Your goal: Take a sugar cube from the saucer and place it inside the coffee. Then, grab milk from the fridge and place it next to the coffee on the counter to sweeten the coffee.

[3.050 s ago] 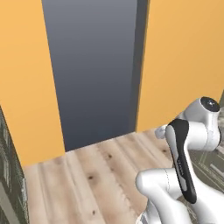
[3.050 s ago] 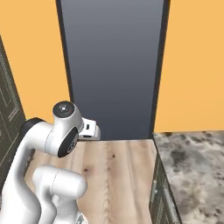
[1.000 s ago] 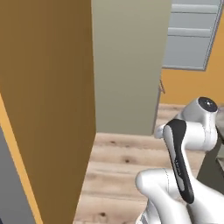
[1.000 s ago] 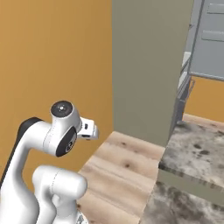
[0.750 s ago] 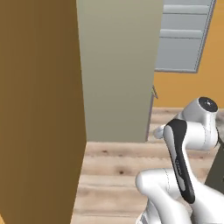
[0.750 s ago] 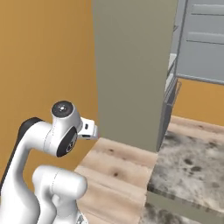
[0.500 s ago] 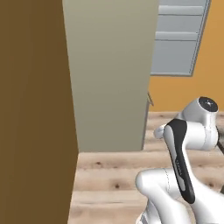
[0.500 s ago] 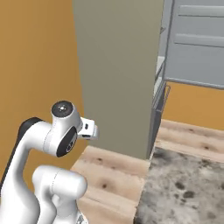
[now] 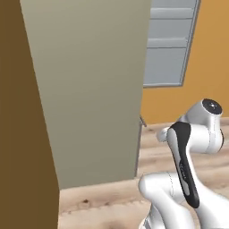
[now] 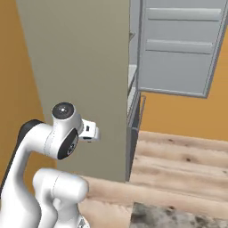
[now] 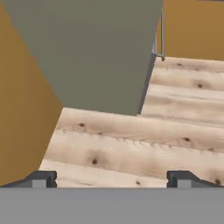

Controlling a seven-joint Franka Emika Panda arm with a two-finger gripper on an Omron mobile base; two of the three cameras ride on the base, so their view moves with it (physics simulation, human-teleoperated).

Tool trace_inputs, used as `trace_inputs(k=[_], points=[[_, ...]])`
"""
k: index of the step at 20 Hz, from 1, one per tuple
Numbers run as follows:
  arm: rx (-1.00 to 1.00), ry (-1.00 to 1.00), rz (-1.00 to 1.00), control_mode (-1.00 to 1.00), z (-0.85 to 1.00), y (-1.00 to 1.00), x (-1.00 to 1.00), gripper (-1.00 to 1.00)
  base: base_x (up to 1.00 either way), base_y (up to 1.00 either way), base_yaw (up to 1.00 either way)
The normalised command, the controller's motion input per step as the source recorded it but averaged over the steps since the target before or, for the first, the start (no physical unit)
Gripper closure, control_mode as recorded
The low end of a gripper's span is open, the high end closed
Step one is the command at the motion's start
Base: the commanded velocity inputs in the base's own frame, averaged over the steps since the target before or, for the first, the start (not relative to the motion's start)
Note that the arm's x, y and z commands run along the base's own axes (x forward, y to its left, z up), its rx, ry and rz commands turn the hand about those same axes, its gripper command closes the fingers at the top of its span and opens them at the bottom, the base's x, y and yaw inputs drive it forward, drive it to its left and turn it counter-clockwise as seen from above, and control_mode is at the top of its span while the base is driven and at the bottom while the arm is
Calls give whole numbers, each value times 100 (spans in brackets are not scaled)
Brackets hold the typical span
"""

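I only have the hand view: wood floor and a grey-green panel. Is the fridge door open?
Observer: Yes. In the right base view the fridge door stands swung open, its grey shelf rails facing us.
Operator: Anything in the pincer?
Observer: No. The pincer is open, with bare wooden floor between its tips.
Operator: Where's the arm?
Observer: Folded upright over the base, beside the tall grey-green side panel.

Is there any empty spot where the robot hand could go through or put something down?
The pale wooden plank floor lies bare between the tall olive-grey cabinet side and the orange wall. The open two-finger gripper hangs over it. It is tight at the grey fridge door with shelf rails, standing open beside the cabinet.
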Motion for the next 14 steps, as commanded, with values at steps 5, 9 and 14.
trace_inputs(k=[5, 9, 14], points=[[0, 0, 0, 100, 0, 0, 0, -100, 100, -62, -38], [0, 0, 0, 100, 0, 0, 0, -100, 99, -86, -33], [0, 0, 0, 100, 0, 0, 0, -100, 99, -95, -22]])
